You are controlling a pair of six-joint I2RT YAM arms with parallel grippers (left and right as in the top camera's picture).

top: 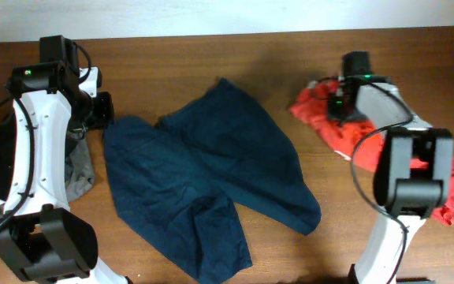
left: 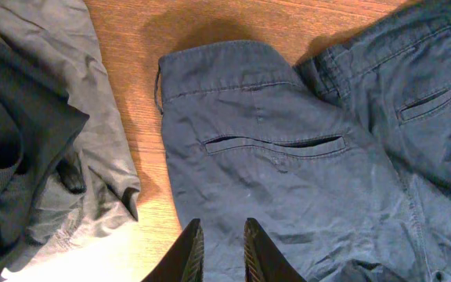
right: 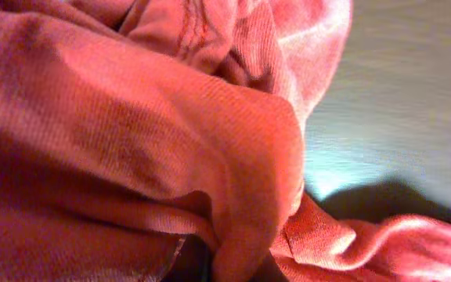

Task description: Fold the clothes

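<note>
Left hand (left: 221,233) slightly apart, empty; shorts (left: 288,157) directly beneath and ahead. Right hand (top: 339,105) together, red cloth (right: 131,117) bunched against it.

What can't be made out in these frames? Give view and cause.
Right claw: right wrist view, red garment fills the frame and buries it; whether cloth is gripped is unclear.
Red garment's outline: overhead, right arm covers its middle.
Grey garment: overhead, left arm hides most of it; left wrist view crops it at the top.
Navy shorts: left wrist view crops the legs.
</note>
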